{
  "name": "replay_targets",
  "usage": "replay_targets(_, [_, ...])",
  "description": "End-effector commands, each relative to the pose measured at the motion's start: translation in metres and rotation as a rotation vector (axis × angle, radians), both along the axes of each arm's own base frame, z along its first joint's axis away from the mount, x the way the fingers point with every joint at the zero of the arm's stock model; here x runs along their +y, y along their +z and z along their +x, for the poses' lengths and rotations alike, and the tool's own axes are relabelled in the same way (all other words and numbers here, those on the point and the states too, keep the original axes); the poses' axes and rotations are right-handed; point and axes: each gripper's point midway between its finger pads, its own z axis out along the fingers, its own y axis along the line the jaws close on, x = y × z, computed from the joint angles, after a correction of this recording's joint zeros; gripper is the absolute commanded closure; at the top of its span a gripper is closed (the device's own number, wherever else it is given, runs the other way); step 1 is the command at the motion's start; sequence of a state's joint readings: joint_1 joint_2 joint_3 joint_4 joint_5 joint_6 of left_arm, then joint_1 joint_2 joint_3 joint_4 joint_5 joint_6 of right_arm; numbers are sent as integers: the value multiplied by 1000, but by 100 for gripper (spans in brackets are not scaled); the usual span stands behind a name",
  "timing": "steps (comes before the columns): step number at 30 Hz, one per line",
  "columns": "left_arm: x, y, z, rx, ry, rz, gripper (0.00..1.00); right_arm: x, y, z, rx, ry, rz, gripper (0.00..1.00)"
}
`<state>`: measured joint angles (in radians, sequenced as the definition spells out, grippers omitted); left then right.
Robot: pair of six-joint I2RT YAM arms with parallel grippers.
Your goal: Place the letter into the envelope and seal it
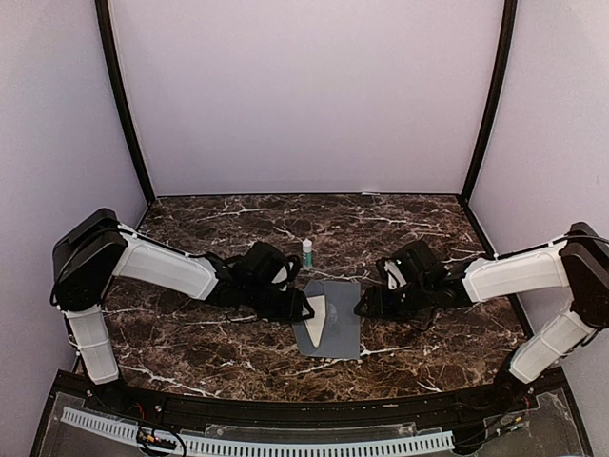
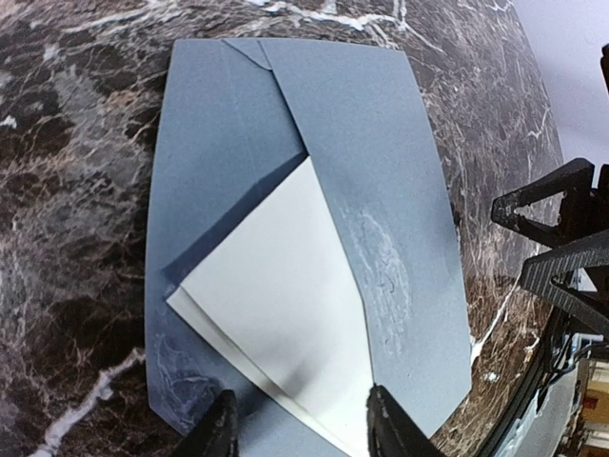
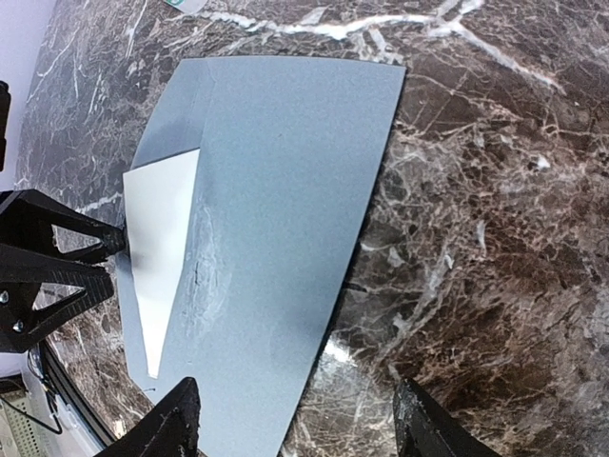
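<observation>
I see my left pincer (image 2: 300, 430) open and empty, the thin cream paper letter (image 2: 285, 324) between its fingertips, half tucked into the flat slate-grey envelope (image 2: 371, 143); my right pincer (image 3: 300, 424) gapes wide, empty, over that envelope's edge.

The left arm (image 1: 162, 268) and the right arm (image 1: 514, 273) are built alike. Smooth white shells cover the long links, rounded glossy black housings sit at the joints, and a white lower link meets each base. The wrists are black and blocky. The left gripper (image 2: 300, 419) and the right gripper (image 3: 303, 424) are matte black. Their fingers (image 3: 57, 271) are triangular trusses tapering to a point, with small silver screws (image 3: 13, 327) near the root.
</observation>
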<state>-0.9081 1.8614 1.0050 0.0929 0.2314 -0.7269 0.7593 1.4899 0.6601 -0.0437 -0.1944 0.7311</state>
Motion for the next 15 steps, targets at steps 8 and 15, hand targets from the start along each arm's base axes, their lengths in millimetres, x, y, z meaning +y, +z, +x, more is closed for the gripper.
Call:
replay_targets(8, [-2, 2, 11, -41, 15, 31, 64, 24, 5, 20, -40, 5, 46, 35])
replay_targets(15, [-2, -5, 11, -34, 12, 43, 68, 27, -5, 21, -25, 10, 44, 37])
